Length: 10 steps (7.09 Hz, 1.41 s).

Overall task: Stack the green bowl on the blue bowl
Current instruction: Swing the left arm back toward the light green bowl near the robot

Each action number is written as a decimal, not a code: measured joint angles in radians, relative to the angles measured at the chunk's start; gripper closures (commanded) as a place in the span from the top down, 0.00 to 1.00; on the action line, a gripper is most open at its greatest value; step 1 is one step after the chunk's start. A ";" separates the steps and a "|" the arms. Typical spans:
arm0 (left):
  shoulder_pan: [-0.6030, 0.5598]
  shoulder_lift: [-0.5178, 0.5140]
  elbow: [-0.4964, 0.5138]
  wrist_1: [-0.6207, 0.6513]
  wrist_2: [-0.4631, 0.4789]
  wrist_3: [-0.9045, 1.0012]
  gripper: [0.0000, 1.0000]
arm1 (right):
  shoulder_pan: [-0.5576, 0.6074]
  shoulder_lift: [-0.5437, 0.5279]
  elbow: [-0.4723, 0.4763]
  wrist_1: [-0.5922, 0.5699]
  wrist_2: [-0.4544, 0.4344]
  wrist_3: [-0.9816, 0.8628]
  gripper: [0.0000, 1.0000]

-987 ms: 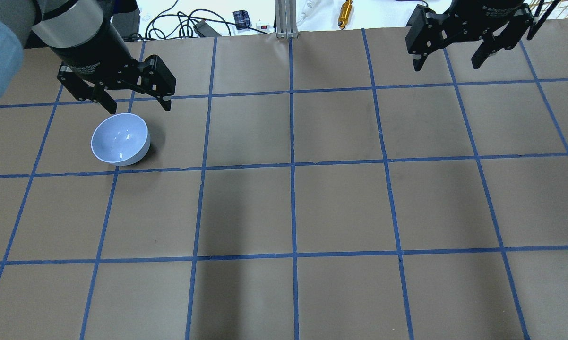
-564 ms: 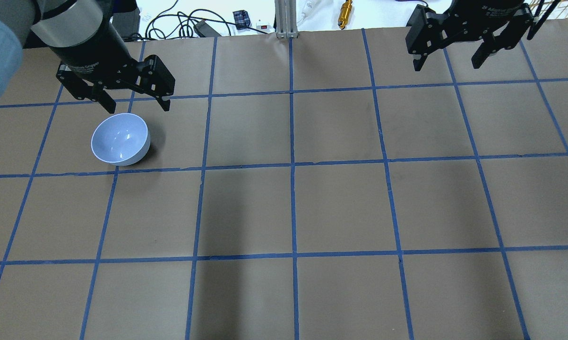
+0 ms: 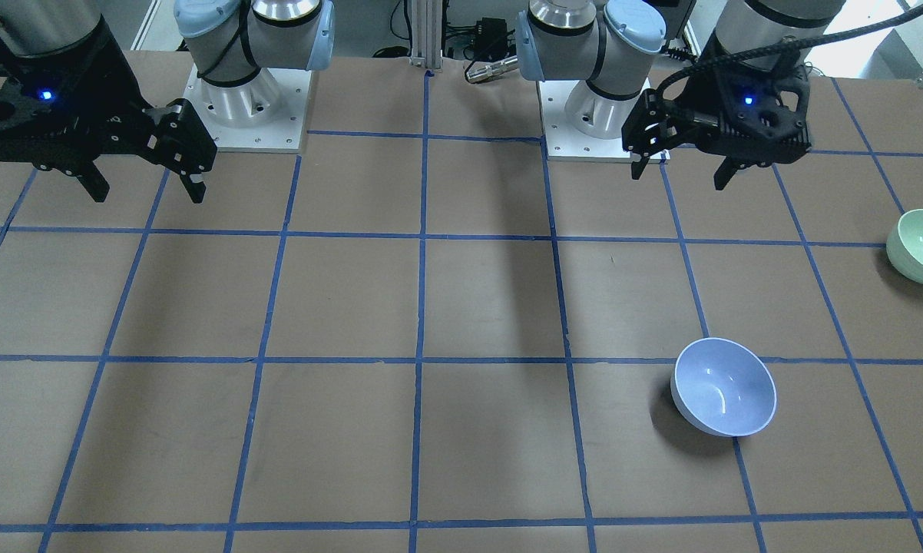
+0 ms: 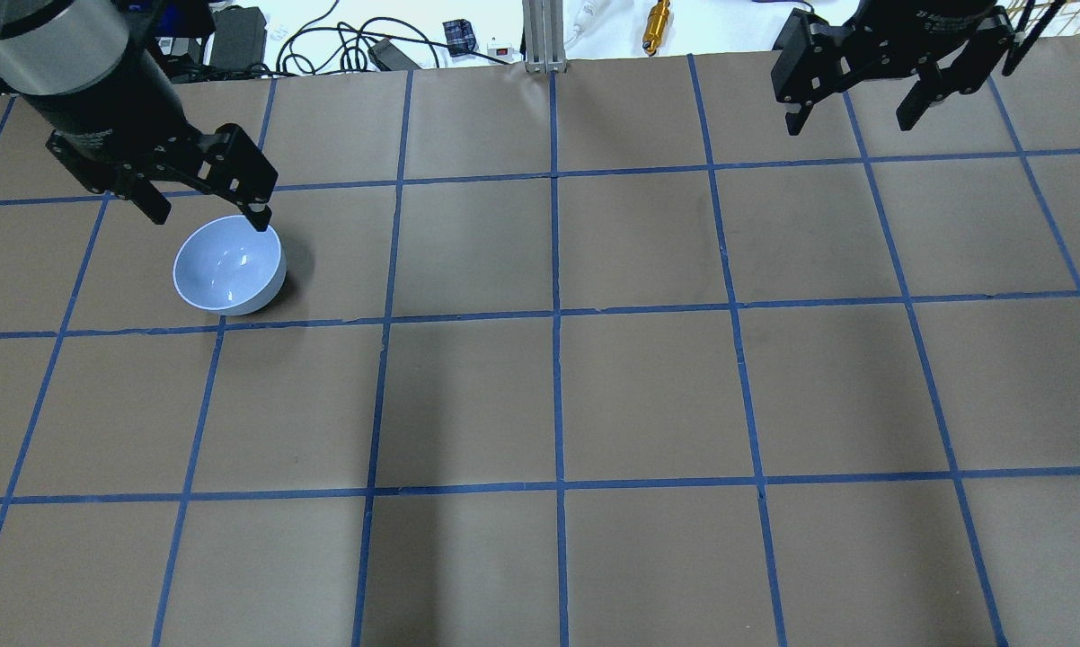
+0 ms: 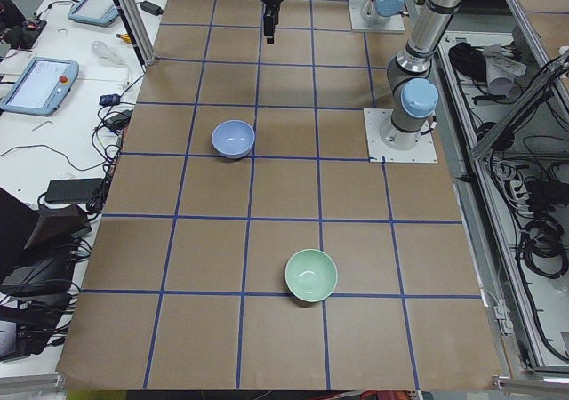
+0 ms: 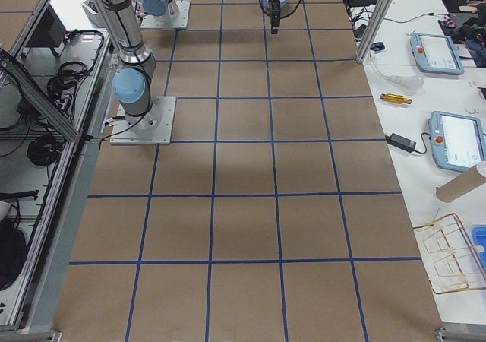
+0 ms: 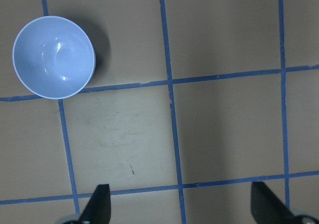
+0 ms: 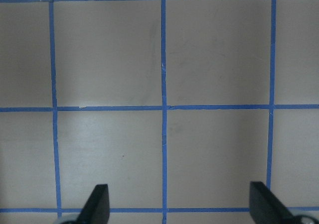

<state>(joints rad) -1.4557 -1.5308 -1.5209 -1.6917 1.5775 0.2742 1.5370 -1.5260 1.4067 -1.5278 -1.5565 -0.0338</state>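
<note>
One taped surface. Two hands: my left hand and right hand hang spread, grasping nothing. Two upright bowls, well apart: blue bowl near my left hand, green bowl toward the surface's left end.

We count two bowls on one counter: one green bowl and one blue bowl. We count two two-finger tools: one left tool and one right tool. Off the counter we count two teach pendants and one brass-coloured cylinder.
</note>
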 measured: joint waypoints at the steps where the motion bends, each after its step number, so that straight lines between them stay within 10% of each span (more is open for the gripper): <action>1: 0.061 0.008 0.001 -0.031 -0.001 0.104 1.00 | 0.000 0.001 0.000 0.000 0.000 0.000 1.00; 7: 0.626 -0.047 -0.014 -0.049 0.077 1.111 1.00 | 0.000 0.001 0.000 0.000 0.000 -0.001 1.00; 10: 0.862 -0.168 -0.060 0.179 0.145 1.734 1.00 | 0.000 0.001 0.000 0.000 0.000 -0.001 1.00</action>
<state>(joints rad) -0.5936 -1.6984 -1.5808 -1.5129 1.7229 2.0085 1.5370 -1.5248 1.4067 -1.5278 -1.5570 -0.0352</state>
